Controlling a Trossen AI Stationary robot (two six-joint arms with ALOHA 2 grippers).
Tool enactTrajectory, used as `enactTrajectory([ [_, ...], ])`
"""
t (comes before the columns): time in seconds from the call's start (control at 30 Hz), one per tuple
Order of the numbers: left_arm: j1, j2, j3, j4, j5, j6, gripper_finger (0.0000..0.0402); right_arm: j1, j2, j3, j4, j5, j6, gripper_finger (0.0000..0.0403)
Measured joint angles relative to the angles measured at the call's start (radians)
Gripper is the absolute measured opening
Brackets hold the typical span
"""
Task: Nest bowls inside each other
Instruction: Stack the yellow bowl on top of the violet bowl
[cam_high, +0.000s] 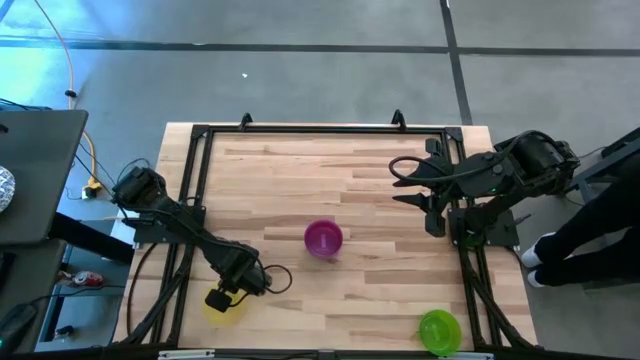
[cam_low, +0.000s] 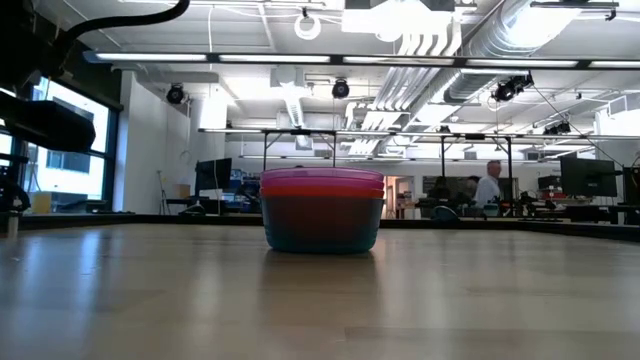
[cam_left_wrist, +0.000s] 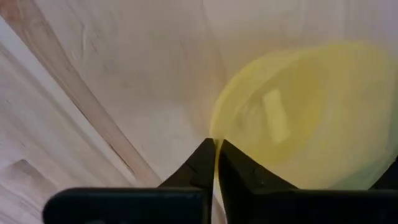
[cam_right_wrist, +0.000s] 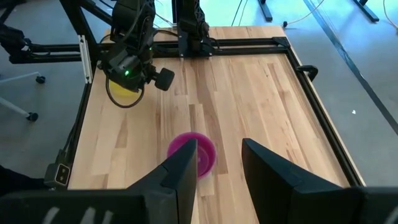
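Clamping the near rim of the small round yellow plastic bowl (cam_high: 222, 306) at the front left of the pale wooden surface (cam_high: 280, 180): left hand (cam_high: 218, 297), fingers (cam_left_wrist: 202, 163) drawn together with only the thin yellow wall between them in the left wrist view. Resting on the wood with its open side up, that yellow bowl (cam_left_wrist: 305, 112), just beside the black frame rail on the left edge. Standing near the middle of the surface, well apart from both hands: stack of small round plastic bowls (cam_high: 323, 238), magenta-pink from above; seen level across the wood as layered rims, purple over red, above a teal outer bowl (cam_low: 322, 212). Sitting alone at the front right corner, close to the edge: small round green plastic bowl (cam_high: 439, 329). Hovering over the back right part of the surface, well away from every bowl: right hand (cam_high: 400, 184), fingers (cam_right_wrist: 180, 174) spread apart and empty, pink stack (cam_right_wrist: 194, 153) in sight between them farther off. Visible at the far right edge, beyond the frame: dark trouser legs and light shoes of a person (cam_high: 590, 235)
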Motion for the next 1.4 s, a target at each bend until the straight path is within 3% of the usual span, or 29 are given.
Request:
enactTrajectory([
  [0.3,0.043,0.0,0.0,-0.024,0.0,-0.012,0.0001,0.0,0.0,0.0,-0.008,0.0,0.0,0.0119],
  [0.77,0.281,-0.043,0.025,-0.089,0.0,-0.018,0.0,0.0,0.0,0.0,-0.015,0.0,0.008,0.0119],
  [1.1,0.488,-0.063,0.208,-0.232,-0.026,0.032,0.0,0.0,0.0,0.0,-0.036,0.0,0.008,0.0119],
  [1.4,0.62,-0.063,0.402,-0.239,-0.088,0.084,0.0,0.0,0.0,0.0,-0.052,0.0,-0.007,0.0119],
])
